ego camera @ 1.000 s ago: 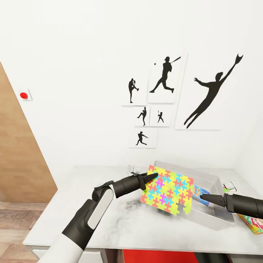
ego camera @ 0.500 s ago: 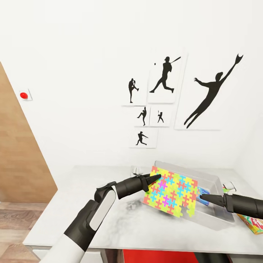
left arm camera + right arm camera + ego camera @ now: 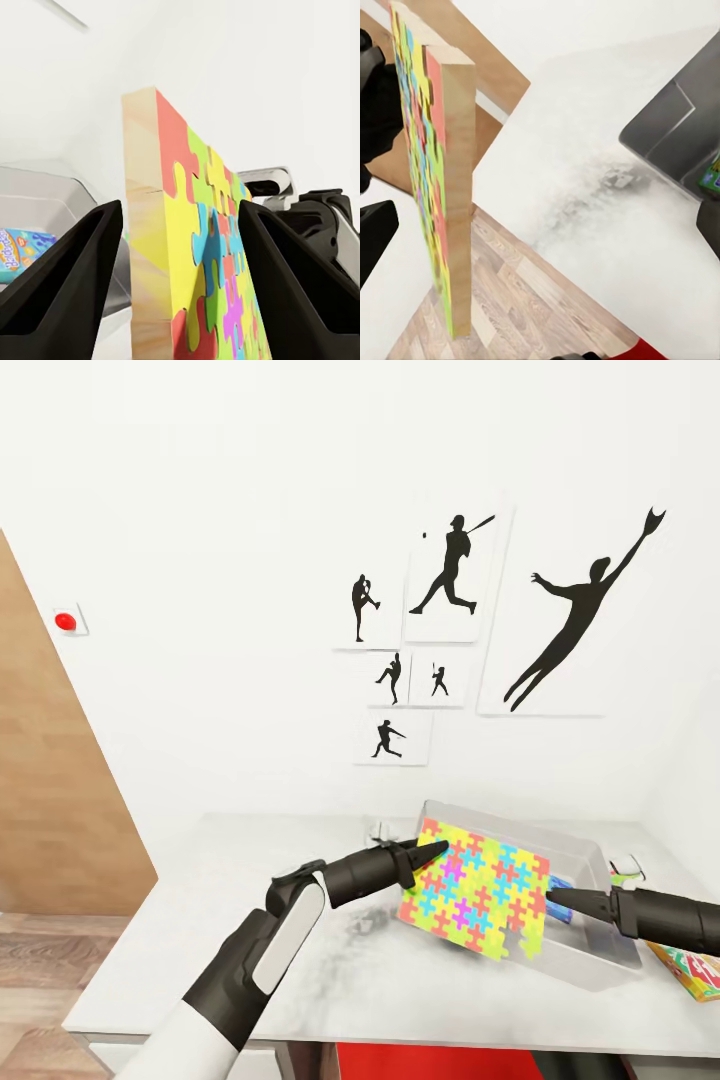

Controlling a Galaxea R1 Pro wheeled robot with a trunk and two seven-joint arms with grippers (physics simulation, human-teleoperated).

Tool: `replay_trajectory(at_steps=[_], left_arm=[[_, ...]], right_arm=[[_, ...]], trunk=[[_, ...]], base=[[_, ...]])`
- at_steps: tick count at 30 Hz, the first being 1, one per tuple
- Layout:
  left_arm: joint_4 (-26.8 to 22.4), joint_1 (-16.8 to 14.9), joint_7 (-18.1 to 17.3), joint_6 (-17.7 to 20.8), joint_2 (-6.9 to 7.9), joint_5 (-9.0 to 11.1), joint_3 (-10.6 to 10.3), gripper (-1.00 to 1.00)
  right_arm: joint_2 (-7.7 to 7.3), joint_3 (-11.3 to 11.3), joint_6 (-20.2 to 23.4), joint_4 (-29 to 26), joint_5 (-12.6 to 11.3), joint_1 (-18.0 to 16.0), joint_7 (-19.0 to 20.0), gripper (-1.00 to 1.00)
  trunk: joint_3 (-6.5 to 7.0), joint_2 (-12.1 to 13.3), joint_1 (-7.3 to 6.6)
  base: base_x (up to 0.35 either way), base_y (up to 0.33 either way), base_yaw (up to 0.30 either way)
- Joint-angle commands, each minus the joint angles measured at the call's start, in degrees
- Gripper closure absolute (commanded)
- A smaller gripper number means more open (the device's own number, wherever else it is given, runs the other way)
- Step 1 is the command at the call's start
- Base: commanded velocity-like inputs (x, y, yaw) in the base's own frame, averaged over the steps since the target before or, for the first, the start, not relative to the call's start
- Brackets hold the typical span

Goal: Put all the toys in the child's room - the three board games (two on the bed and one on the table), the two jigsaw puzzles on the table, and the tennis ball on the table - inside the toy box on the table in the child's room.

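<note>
The robot is carrying one multicoloured flat jigsaw puzzle square point(image 3: 475, 888) to the light grey plastic toy box point(image 3: 590, 860), which sits on the pale grey marbled table point(image 3: 230, 930) in front of the white wall with black baseball-player silhouette pictures point(image 3: 450, 565). The puzzle is held up on edge, tilted, between the two arms. The left gripper point(image 3: 437, 849) meets its upper corner nearest that arm, and in the left wrist view its two black fingers point(image 3: 64, 289) stand wide on either side of the thick wooden edge of the puzzle point(image 3: 184, 262), so whether they truly pinch it cannot be told. The right gripper point(image 3: 553, 898) points its tip at the opposite edge, seemingly bracing it; whether its fingers are apart or together cannot be told. A blue-lidded board game point(image 3: 560, 887) already lies inside the tub, and a yellow-orange game box point(image 3: 695, 968) rests on the table under the right arm.

The step in hand is the transfer into the tub. The next move likely calls for carrying the square fully over the rim, laying it flatter and letting go.

Compared with a second ago, the puzzle and the left gripper have shifted toward the toy box, now overlapping more of its near wall, while the right arm has barely moved.
</note>
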Motion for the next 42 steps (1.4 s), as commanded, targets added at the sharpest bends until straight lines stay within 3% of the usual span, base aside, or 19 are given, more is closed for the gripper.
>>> replay_trajectory(at_steps=[1, 9, 15, 21, 27, 42], left_arm=[[0.19, -0.07, 0.05, 0.32, -0.06, 0.50, -0.23, 1.00], [0.75, -0.09, 0.52, -0.51, -0.22, 0.40, -1.05, 1.00], [1.02, -0.10, 3.31, -1.51, -0.36, 0.60, -1.30, 1.00], [1.20, -0.10, 5.22, -2.16, -0.53, 0.88, -1.39, 1.00], [1.26, -0.10, 5.86, -2.40, -0.59, 1.02, -1.42, 1.00], [1.24, -0.10, 5.61, -2.48, -0.60, 1.33, -1.51, 1.00]], right_arm=[[0.01, 0.00, 0.32, 0.00, -0.06, -0.08, 0.15, -1.00], [0.14, 0.75, 0.32, -0.06, -0.14, -0.28, 1.15, -1.00], [0.24, 2.18, 0.32, -0.08, -0.14, -0.62, 1.82, -1.00], [1.32, 2.92, 0.32, -0.08, -0.12, -0.77, 2.01, -1.00], [2.25, 3.75, 0.32, -0.09, -0.11, -0.92, 2.05, -1.00], [2.56, 5.02, 0.32, -0.09, -0.04, -1.19, 2.06, -1.00]], trunk=[[-0.13, -0.13, 0.04], [-0.13, -0.13, 0.04], [-0.13, -0.13, 0.04], [-0.13, -0.13, 0.04], [-0.13, -0.13, 0.04], [-0.13, -0.13, 0.04]], base=[[0.000, 0.000, 0.000], [0.000, 0.000, 0.000], [0.000, 0.000, 0.000], [0.000, 0.000, 0.000], [0.000, 0.000, 0.000], [0.000, 0.000, 0.000]])
